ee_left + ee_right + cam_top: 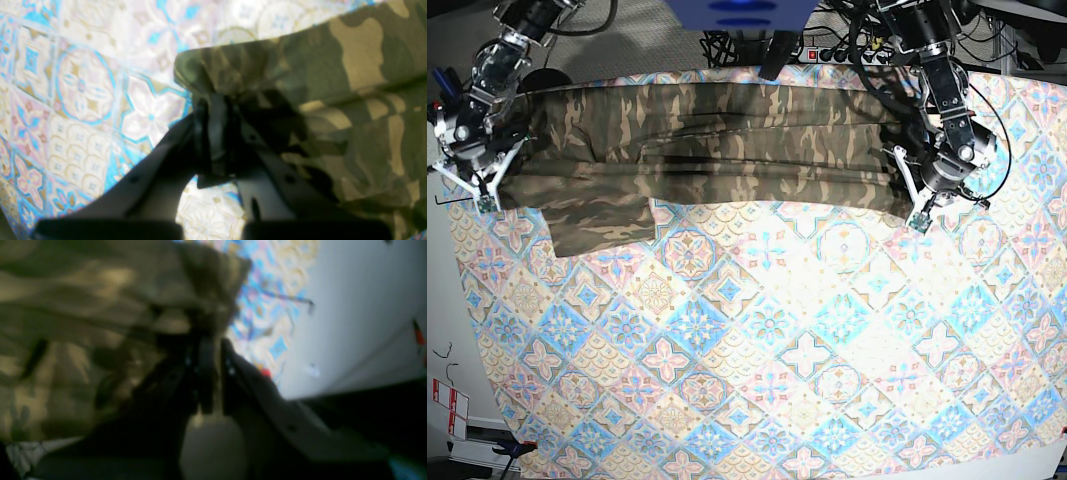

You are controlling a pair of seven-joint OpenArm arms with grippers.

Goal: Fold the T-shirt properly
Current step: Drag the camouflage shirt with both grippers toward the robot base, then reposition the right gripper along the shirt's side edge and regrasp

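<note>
The camouflage T-shirt is stretched in a long folded band across the far part of the table, and one sleeve hangs toward the front at the left. My left gripper is shut on the shirt's right end; in the left wrist view its fingers pinch a bunched edge of the cloth. My right gripper is shut on the shirt's left end at the table's left edge. The right wrist view shows that gripper clamped on the camouflage cloth, blurred.
The blue-and-pink patterned tablecloth covers the table. Its left edge lies just under my right gripper, with grey floor beyond. Cables and a power strip lie behind the table, near a blue object.
</note>
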